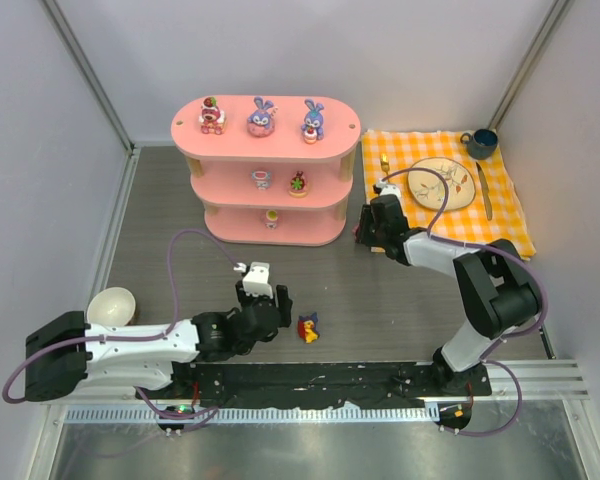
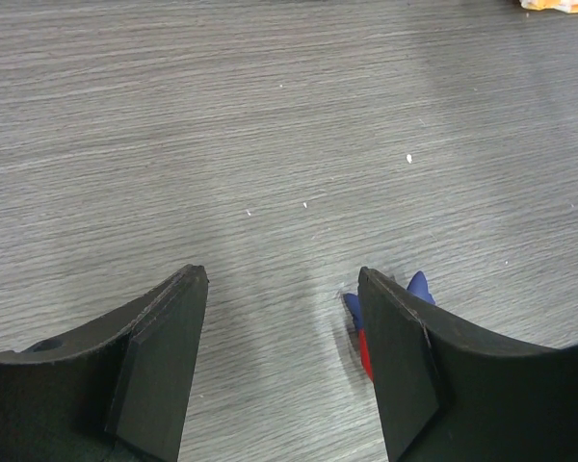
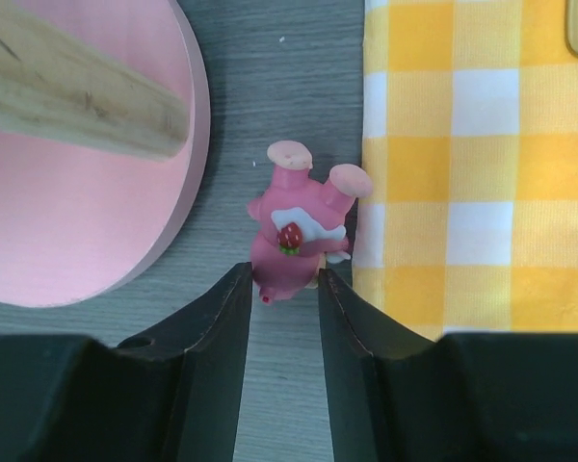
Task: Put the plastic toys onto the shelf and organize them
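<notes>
right end effector [image 3: 284,277]: narrowly parted at the pink plastic strawberry bear figurine [image 3: 294,226]; you cannot tell if it grips, so confirm before lifting.
left end effector [image 2: 281,281]: open, empty.

Shelf [image 1: 265,150]: pink, three oval tiers on pale wooden posts, upright at the back of the table [image 1: 380,290].
Top tier: pink bear [image 1: 211,115], blue-purple bunny [image 1: 261,118] and second bunny [image 1: 312,120], upright in a row.
Middle tier: pale pink figure [image 1: 263,178] beside red and green figure [image 1: 298,184].
Bottom tier: small pale figure [image 1: 271,216] (too small to make out).
Red-yellow-purple toy [image 1: 307,328]: lying on the table, well in front of the shelf.
Pink strawberry toy [image 3: 294,245]: on the table, just beside the bottom board's right end.
</notes>
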`<move>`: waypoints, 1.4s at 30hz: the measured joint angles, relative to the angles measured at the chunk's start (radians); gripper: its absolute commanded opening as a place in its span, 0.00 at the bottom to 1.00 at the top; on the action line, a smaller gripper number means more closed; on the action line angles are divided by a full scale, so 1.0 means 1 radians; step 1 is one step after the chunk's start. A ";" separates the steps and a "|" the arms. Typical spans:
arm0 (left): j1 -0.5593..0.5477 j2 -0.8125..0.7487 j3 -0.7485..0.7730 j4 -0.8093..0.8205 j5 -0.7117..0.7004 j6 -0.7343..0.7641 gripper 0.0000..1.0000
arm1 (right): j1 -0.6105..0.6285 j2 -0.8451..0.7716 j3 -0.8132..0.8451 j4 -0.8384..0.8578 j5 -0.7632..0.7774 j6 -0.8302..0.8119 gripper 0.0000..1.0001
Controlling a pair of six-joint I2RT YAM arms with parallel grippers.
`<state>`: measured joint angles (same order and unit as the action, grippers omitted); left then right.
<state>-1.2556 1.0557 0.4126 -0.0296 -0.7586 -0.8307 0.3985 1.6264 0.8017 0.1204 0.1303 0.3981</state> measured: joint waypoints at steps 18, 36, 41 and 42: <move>0.000 -0.038 -0.011 -0.034 -0.017 -0.001 0.69 | 0.001 0.086 0.122 -0.052 0.052 -0.001 0.42; 0.000 -0.079 -0.024 -0.064 -0.038 -0.008 0.72 | -0.004 0.174 0.205 -0.066 0.080 -0.009 0.41; 0.000 -0.081 -0.024 -0.076 -0.042 -0.017 0.73 | -0.004 0.174 0.196 -0.050 0.079 -0.009 0.38; 0.000 -0.082 -0.024 -0.077 -0.043 -0.019 0.72 | -0.004 0.173 0.190 -0.039 0.078 -0.009 0.38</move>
<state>-1.2556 0.9741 0.3882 -0.1062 -0.8013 -0.8497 0.3943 1.7992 0.9920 0.0814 0.2081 0.3893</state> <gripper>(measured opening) 0.723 0.399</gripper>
